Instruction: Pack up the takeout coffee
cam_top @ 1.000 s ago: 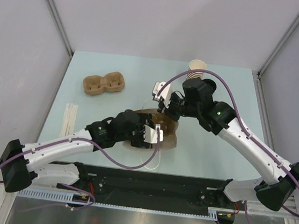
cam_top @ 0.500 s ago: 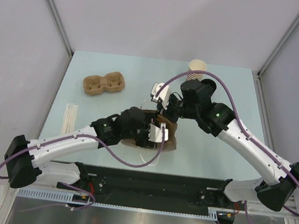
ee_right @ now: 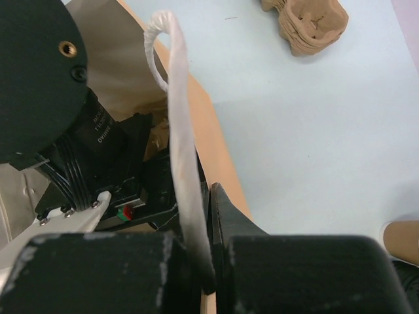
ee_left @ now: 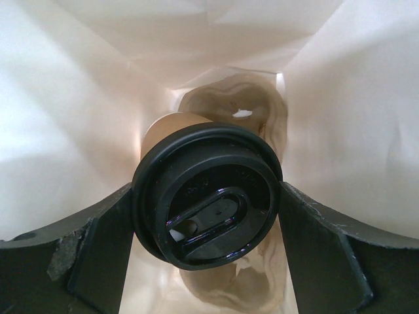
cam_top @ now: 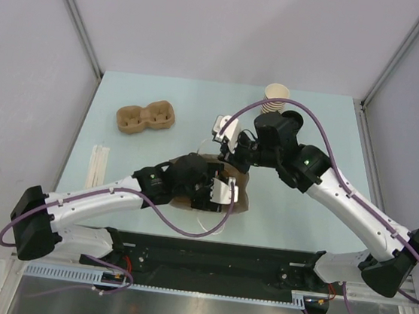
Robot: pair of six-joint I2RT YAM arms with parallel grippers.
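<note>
The takeout coffee [ee_left: 206, 196], a brown paper cup with a black lid, sits between the fingers [ee_left: 105, 248] of my left gripper [ee_left: 206, 219], which press on the lid's rim from both sides. Cup and gripper are inside the paper bag [ee_left: 78, 98], with pale walls all round. A tan moulded shape lies deeper in the bag behind the cup. From above, the brown bag [cam_top: 241, 200] lies mid-table with my left gripper [cam_top: 225, 189] reaching into its mouth; the cup is hidden there. My right gripper [ee_right: 211, 196] is shut on the bag's white twisted handle [ee_right: 180, 131] at the bag's rim [ee_right: 213, 124].
A pulp cup carrier [cam_top: 146, 117] lies at the back left of the table. A stack of lidless paper cups [cam_top: 275, 98] stands at the back edge behind the right arm. Wooden stirrers [cam_top: 99, 166] lie along the left edge.
My left arm has pushed rightward, carrying the cup further into the bag. The right arm has barely moved and keeps its hold on the handle.
</note>
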